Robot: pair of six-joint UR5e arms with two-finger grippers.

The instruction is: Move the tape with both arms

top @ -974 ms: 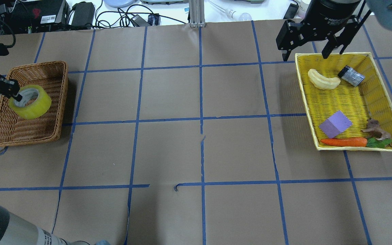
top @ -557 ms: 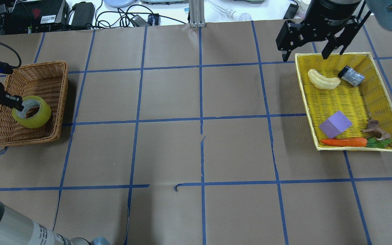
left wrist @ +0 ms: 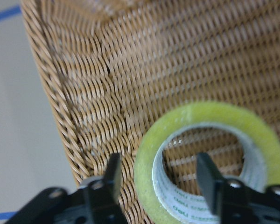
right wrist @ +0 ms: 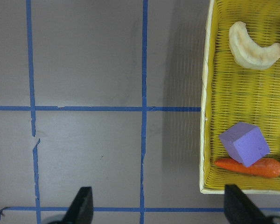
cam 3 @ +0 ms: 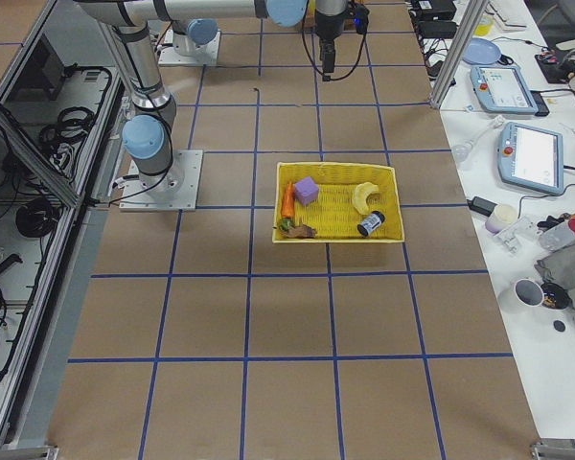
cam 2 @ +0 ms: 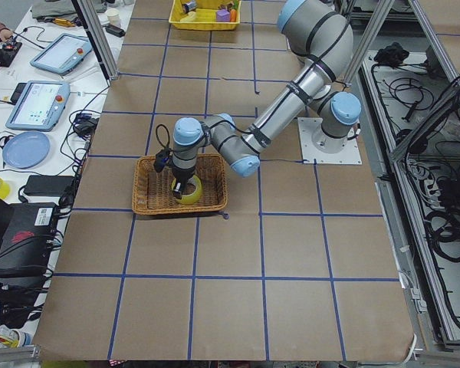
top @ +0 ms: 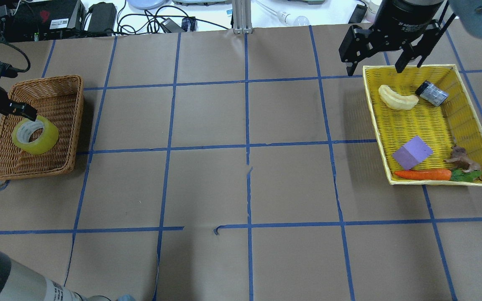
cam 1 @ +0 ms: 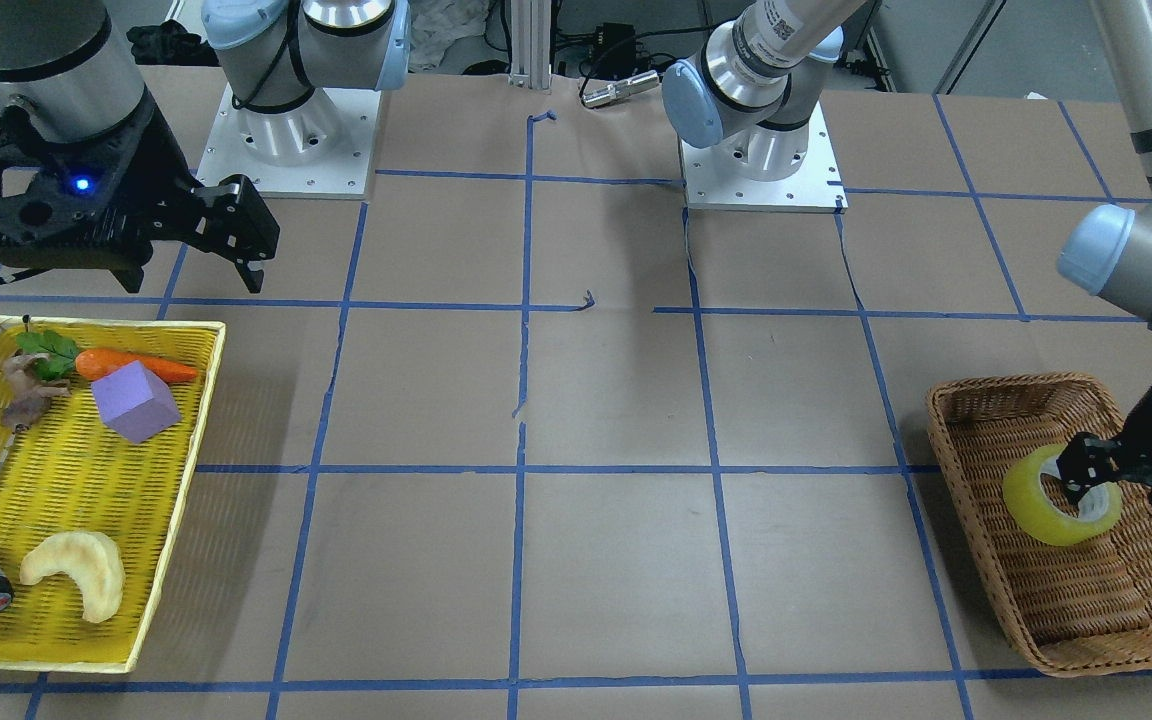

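Observation:
The yellow tape roll rests in the brown wicker basket at the table's left. It also shows in the front view and the left wrist view. My left gripper is open at the roll's rim. In the left wrist view the gripper has one finger outside the ring and one inside, both clear of the wall. My right gripper is open and empty, high above the far left corner of the yellow tray.
The yellow tray holds a pale crescent, a small grey cylinder, a purple block, a carrot and a brown figure. Brown paper with blue tape lines covers the table. Cables and devices lie beyond the far edge.
My left gripper has lowered the tape roll into the wicker basket and opened around its wall. The roll has settled flatter. The right arm has not moved.

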